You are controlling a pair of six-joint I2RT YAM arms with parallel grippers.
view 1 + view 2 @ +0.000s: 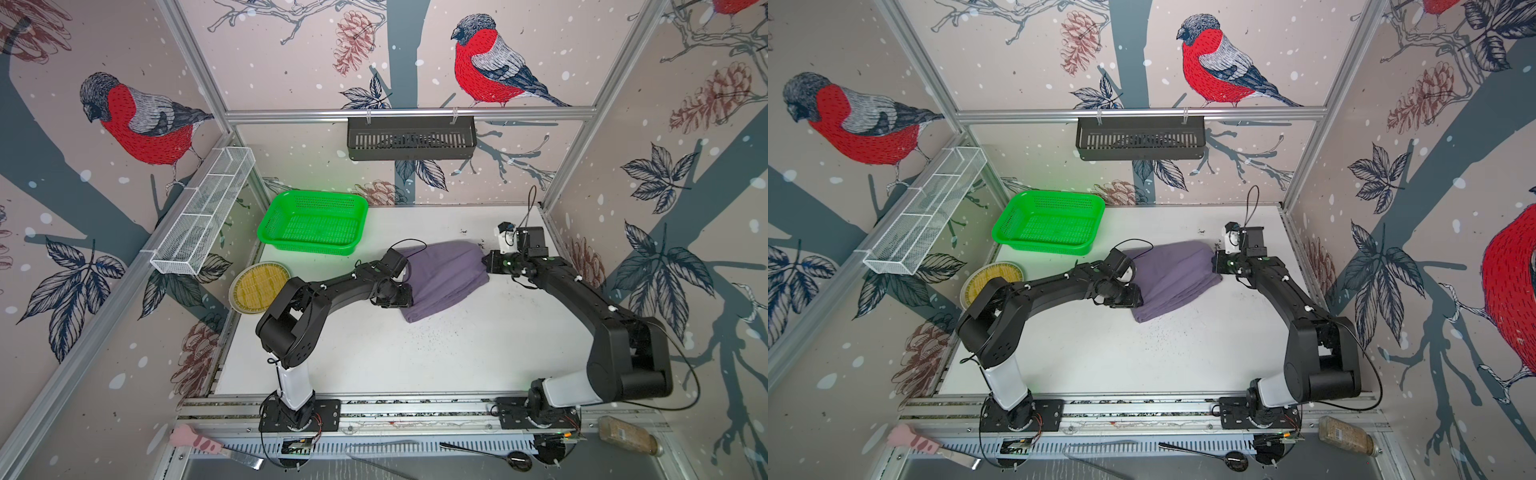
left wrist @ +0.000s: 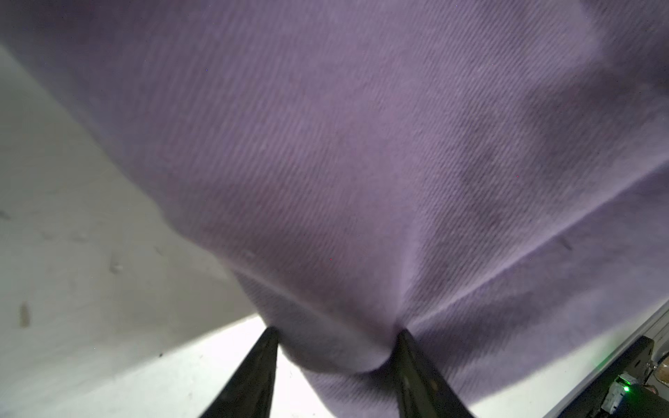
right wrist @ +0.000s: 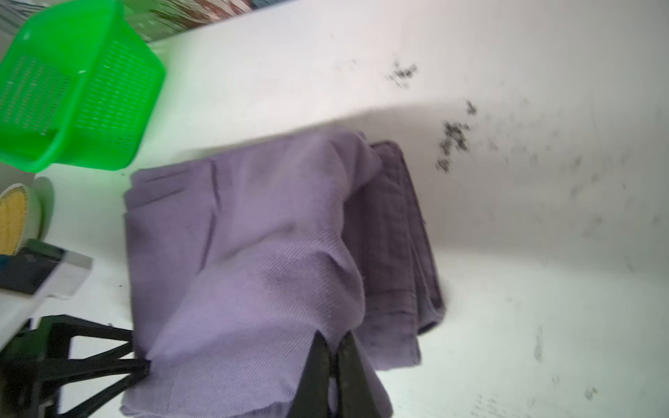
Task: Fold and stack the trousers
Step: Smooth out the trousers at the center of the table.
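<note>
Right pincer is pinched tight on an edge of the trousers; left pincer is half-spread around the cloth's edge, not clamping it. The garment lies bunched between them. Mid-fold, I'd say. Next, both must lift together, evenly, keeping the layers from slipping.

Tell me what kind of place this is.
Probably a robot test cell, not a home: left arm and right arm bolted beside a white table, aluminium frame holding bird wallpaper, and props such as a green basket and trousers.
</note>
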